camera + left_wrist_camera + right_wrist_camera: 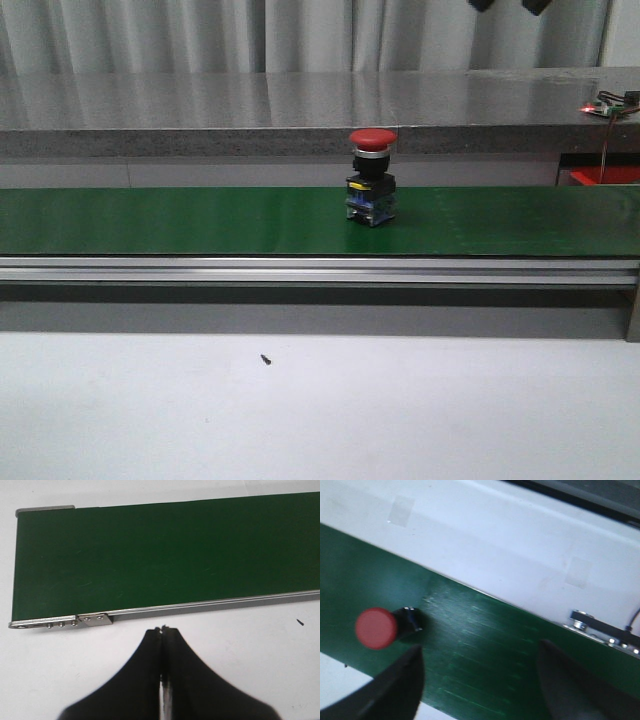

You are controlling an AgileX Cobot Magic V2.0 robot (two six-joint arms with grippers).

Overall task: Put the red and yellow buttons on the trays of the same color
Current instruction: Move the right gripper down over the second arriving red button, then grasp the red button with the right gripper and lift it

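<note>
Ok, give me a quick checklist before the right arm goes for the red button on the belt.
1. Red button upright on belt: ok.
2. Right gripper open: ok, fingers spread wide.
3. Right gripper centred over button: not ok; in the right wrist view the button sits by one finger, not between the two.
4. Left gripper out of the way: ok, shut, over the white table beside the belt's end.
5. Red tray located: cannot tell; only a red edge shows at far right.
6. Belt stopped: cannot tell.

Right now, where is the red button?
In the front view the red button stands upright on the green belt, slightly right of centre; the open right gripper hovers beside it.
</note>
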